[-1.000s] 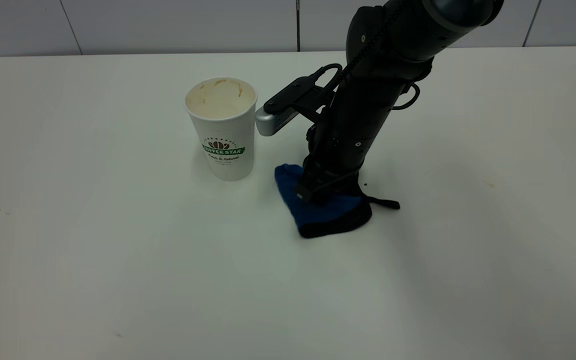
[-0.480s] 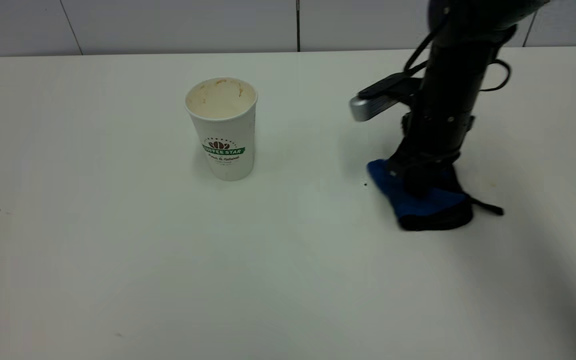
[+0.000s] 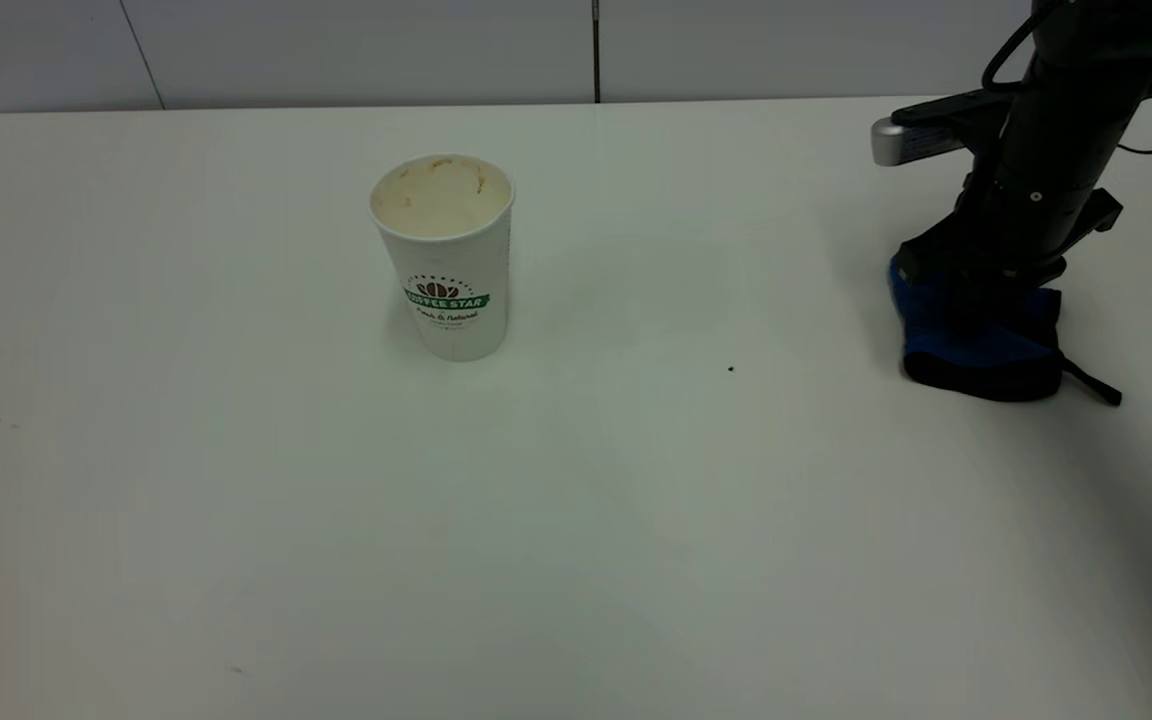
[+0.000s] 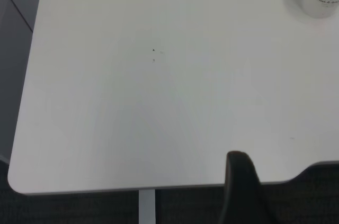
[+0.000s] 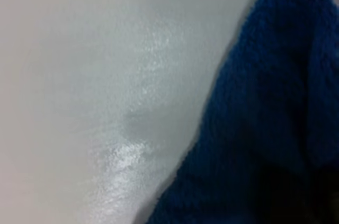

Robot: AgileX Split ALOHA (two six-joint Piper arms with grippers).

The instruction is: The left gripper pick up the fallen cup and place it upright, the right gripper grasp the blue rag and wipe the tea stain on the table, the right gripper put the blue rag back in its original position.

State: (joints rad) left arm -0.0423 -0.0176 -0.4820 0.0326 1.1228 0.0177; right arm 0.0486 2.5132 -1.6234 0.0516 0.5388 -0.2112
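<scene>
Returning the blue rag [image 3: 976, 335] called for it to be set flat at the table's [image 3: 576, 520] right side and let go cleanly, without being dragged. At the left, out of the exterior view, the left gripper [image 4: 241, 192] was parked; its fingers were open. The cup [image 3: 446, 255] was seen upright, left of centre. At far right, the right gripper [image 3: 981, 285] was pressed onto the rag, its fingers opening.
</scene>
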